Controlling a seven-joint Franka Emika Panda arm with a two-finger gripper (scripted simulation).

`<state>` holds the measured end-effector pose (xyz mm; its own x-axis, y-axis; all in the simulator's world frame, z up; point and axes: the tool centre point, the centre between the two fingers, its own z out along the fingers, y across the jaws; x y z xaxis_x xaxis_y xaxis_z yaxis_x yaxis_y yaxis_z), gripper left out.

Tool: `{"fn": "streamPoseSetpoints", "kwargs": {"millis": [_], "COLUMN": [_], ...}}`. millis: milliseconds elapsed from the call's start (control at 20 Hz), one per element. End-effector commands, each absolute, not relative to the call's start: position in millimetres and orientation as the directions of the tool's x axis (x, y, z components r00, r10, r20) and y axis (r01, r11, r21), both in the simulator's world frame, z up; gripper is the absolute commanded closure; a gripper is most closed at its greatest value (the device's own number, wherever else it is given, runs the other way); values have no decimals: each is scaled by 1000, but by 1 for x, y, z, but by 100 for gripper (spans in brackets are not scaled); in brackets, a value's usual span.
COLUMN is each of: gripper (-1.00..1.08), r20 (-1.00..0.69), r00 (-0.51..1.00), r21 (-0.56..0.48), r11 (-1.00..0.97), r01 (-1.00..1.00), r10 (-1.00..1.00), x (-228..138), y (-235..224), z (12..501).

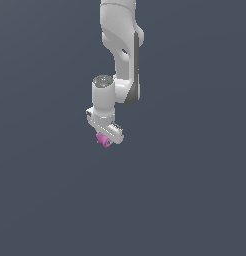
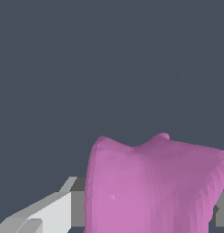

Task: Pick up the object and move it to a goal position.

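Note:
The object is a small magenta-pink lumpy thing sitting just under the white hand of the arm in the exterior view. My gripper is shut on it, with most of the fingers hidden behind the hand and the object. In the wrist view the object fills the lower part of the picture, with a flared, wavy edge. One grey-white finger shows pressed against its side, and a sliver of the other finger touches the opposite side.
A plain dark blue-grey surface fills both views. The white arm comes down from the exterior view's top. No other objects or markers show.

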<state>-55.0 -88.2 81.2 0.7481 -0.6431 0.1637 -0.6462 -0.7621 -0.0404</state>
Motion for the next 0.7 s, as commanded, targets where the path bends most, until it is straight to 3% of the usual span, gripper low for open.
{"fn": "streamPoseSetpoints", "kwargs": {"millis": [0, 650], "gripper": [108, 108], "r20": [204, 389], "r00": [727, 603], "r21": [-54, -120], "r11": [-749, -687], "r01": [-660, -716], "r10": [-655, -696], "x": [-45, -2], "y": [-82, -57], "z": [92, 150]}}
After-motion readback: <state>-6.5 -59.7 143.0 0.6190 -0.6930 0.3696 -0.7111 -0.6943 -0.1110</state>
